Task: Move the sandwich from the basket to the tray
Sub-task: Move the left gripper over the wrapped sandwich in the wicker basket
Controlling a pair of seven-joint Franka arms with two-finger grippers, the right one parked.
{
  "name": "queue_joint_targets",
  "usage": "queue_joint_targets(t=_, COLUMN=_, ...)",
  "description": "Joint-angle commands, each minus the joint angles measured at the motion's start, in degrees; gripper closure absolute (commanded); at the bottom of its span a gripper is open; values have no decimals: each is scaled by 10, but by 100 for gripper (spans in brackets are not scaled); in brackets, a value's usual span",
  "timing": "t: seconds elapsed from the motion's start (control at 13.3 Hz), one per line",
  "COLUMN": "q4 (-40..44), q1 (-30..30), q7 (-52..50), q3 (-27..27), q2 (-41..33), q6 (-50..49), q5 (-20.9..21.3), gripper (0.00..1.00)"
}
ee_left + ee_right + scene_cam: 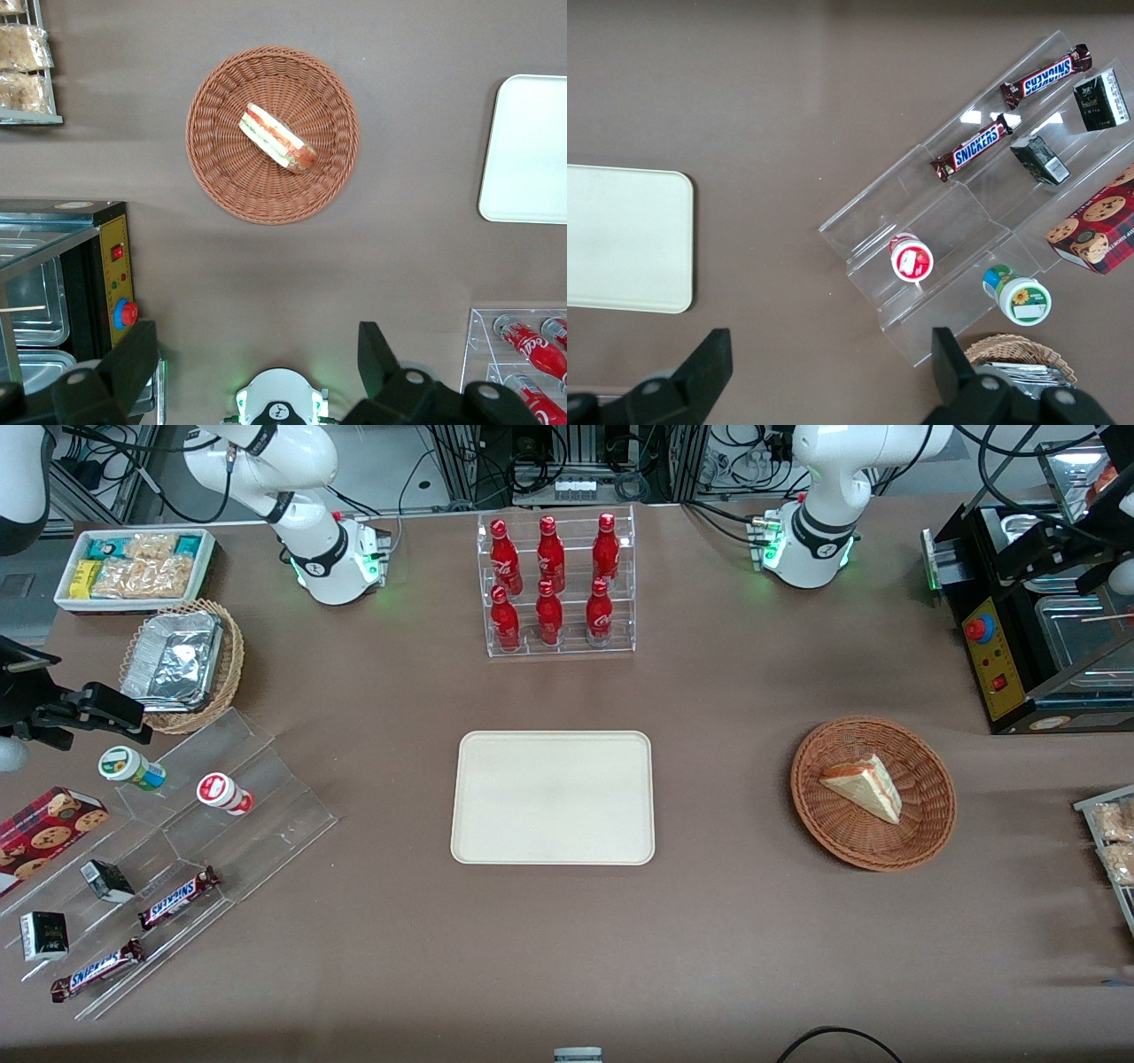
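The sandwich (864,786) (277,138), a pale triangular wedge with red and green filling at its edge, lies in the round reddish-brown wicker basket (815,815) (221,177) toward the working arm's end of the table. The cream tray (553,797) (532,150) (620,239) sits bare at the table's middle. My left gripper (257,359) hangs high over the table, between the arm's base (276,403) and the basket. It is open wide with nothing between its fingers.
A clear rack of red bottles (558,584) stands farther from the front camera than the tray. A black warming machine (1019,646) and a rack of snack packets (1112,841) flank the basket. Acrylic shelves with candy bars (177,895) lie toward the parked arm's end.
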Motion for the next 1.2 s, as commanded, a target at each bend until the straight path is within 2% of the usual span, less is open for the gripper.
queue_joint_targets(t=0.0, q4=14, q1=3, q7=11, q3=1, q2=6, q6=-10, q5=-3, gripper=0)
queue_joint_targets(t=0.23, q4=10, q1=4, q7=0, q3=2, q2=32, q6=-6, q5=6, gripper=0)
queue_joint_targets(t=0.45, q4=6, q1=4, q7=-49, q3=2, q2=75, q6=6, q5=34, gripper=0)
queue_joint_targets(t=0.75, q4=-17, q1=23, q7=-90, q3=2, q2=113, q6=50, q5=30, gripper=0)
queue_joint_targets(t=1.13, q4=-120, q1=22, q7=-277, q3=2, q2=124, q6=180, q5=37, gripper=0)
